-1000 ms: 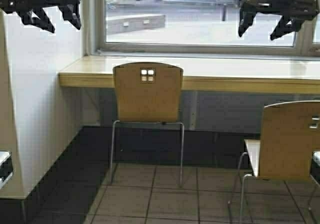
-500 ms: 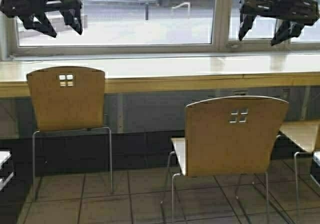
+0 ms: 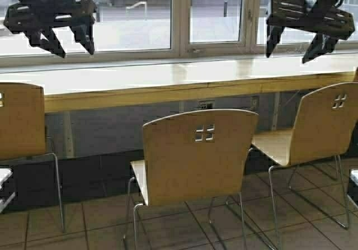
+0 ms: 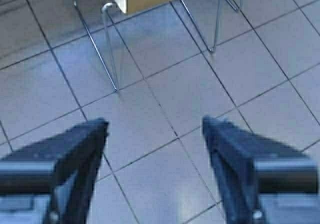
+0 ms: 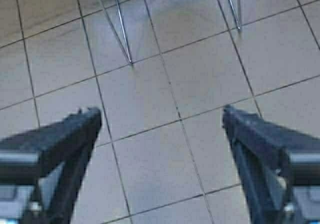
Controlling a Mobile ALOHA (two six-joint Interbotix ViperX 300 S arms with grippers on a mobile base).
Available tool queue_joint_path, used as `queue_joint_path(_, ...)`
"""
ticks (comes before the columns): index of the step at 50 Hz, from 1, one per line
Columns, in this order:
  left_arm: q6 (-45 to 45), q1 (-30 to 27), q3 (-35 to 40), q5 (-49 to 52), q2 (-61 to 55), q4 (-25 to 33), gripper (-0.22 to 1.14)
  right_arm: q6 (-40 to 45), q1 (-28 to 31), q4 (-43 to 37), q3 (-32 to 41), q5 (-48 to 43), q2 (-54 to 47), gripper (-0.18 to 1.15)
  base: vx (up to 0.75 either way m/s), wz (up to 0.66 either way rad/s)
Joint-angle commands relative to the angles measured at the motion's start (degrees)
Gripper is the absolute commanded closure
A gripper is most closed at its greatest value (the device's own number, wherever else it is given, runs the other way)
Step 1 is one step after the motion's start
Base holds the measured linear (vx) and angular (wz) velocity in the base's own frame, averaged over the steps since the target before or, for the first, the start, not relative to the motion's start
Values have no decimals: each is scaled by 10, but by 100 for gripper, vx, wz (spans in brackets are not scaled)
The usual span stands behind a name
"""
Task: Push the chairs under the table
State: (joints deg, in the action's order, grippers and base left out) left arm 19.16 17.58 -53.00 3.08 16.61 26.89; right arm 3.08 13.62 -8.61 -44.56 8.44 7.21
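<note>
The table (image 3: 168,82) runs along the windows (image 3: 134,20) over a tiled floor (image 4: 165,108). Three chairs stand before it: the middle chair (image 3: 196,160) and right chair (image 3: 319,132) pulled out, the left chair (image 3: 22,121) closer in. Left gripper (image 3: 61,34) and right gripper (image 3: 293,40) hang raised above the floor, fingers spread wide, empty.

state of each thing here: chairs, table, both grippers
left chair: backrest close to the table edge, looks pushed in
middle chair: pulled out, clear of the table, not pushed in
right chair: pulled out, turned at an angle
table: top bare
left gripper: raised, open, holding nothing
right gripper: raised, open, holding nothing
</note>
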Motion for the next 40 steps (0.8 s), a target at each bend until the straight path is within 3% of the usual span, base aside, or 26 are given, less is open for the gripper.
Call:
queue_joint_path(1,-1,-1,18,11,-1,2,0,0,2,-11,15,3,-3,-6,14,-13)
queue_joint_path(20,-18,-1,9,10,-5,18,0,1,2,-39,12,4,-15,-6,19,-10)
queue_joint_path(33,-133,-1,15,15,-37,52,0,1,2,-83,-4,5,-22,-6,26,-4)
queue_joint_path(40,-233,3,28,-6,-86,110,0,1,2,-111,19,5,-47,-6,23,-7)
